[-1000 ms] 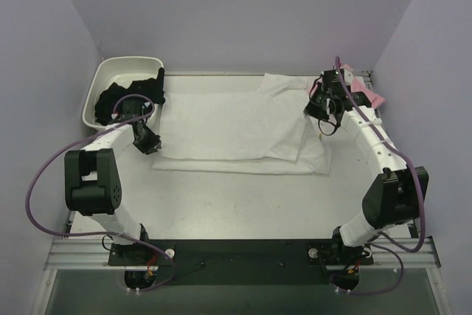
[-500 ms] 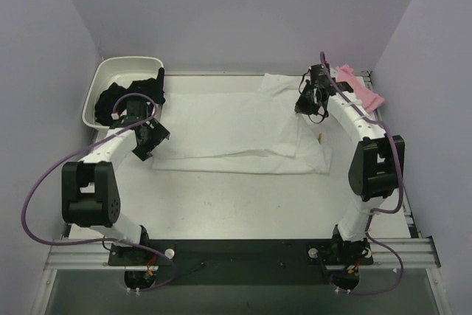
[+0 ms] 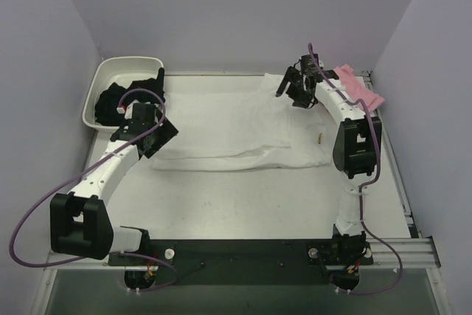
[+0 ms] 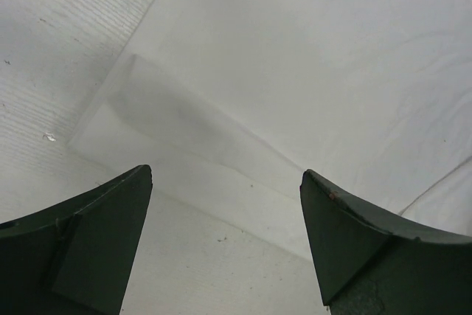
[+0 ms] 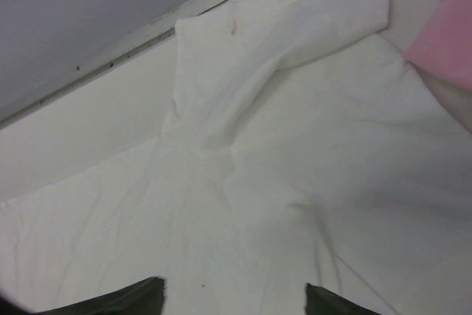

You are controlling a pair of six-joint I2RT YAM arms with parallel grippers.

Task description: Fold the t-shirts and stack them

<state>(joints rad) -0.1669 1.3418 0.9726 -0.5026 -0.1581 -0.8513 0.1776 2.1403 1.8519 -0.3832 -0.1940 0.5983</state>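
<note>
A white t-shirt (image 3: 228,119) lies spread across the middle of the table, its near hem doubled over. A small yellow tag (image 3: 319,138) shows near its right side. The pink t-shirt (image 3: 359,90) lies bunched at the back right corner. My left gripper (image 3: 156,136) hovers over the white tee's left edge; in the left wrist view the gripper (image 4: 227,175) is open and empty above the cloth (image 4: 332,57). My right gripper (image 3: 290,88) hangs over the tee's back right sleeve. In the right wrist view, this gripper (image 5: 232,289) is open over white fabric (image 5: 243,182), with pink cloth (image 5: 446,35) at the right.
A white plastic tub (image 3: 99,82) holding a dark garment (image 3: 122,97) stands at the back left, close behind my left gripper. Purple walls close in the table at the back and both sides. Bare tabletop (image 3: 243,204) runs between the tee and the arm bases.
Both grippers have opened. The right gripper has moved back and to the left over the sleeve. The left arm has risen over the tee's left edge.
</note>
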